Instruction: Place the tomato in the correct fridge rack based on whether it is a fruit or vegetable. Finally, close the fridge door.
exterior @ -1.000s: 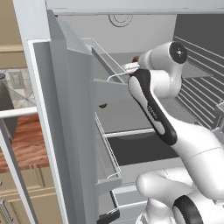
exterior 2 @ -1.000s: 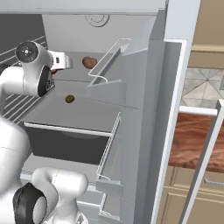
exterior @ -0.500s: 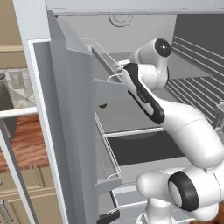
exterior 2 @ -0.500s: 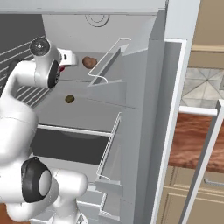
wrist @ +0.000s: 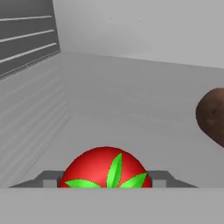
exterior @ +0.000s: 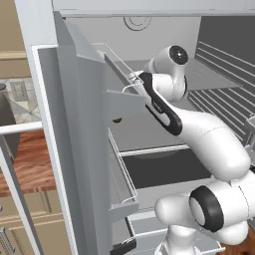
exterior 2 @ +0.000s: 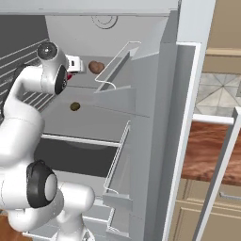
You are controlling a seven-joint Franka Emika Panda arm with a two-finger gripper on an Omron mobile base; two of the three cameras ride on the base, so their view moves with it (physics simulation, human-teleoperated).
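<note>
The tomato [wrist: 106,168], a glossy red ball with green stem leaves, sits low in the hand view, just above the upper fridge shelf [wrist: 131,87]. My gripper [wrist: 106,180] is shut on the tomato, with a grey finger tip on each side of it. In the right base view my gripper [exterior 2: 74,65] reaches over that upper shelf, and a sliver of red tomato [exterior 2: 69,76] shows under the hand. In the left base view the white arm [exterior: 164,99] bends into the fridge at the upper shelf level.
A dull brown lump [wrist: 212,116] lies on the same shelf, to the tomato's right [exterior 2: 96,67]. A small brown item [exterior 2: 75,106] rests on the shelf below. The open door [exterior 2: 155,117] carries wire bins [exterior 2: 113,70]. A slatted side wall [wrist: 26,39] stands at left.
The arm has pushed deeper into the fridge along the upper shelf, carrying the tomato closer to the brown lump. Its elbow has swung up and inward.
</note>
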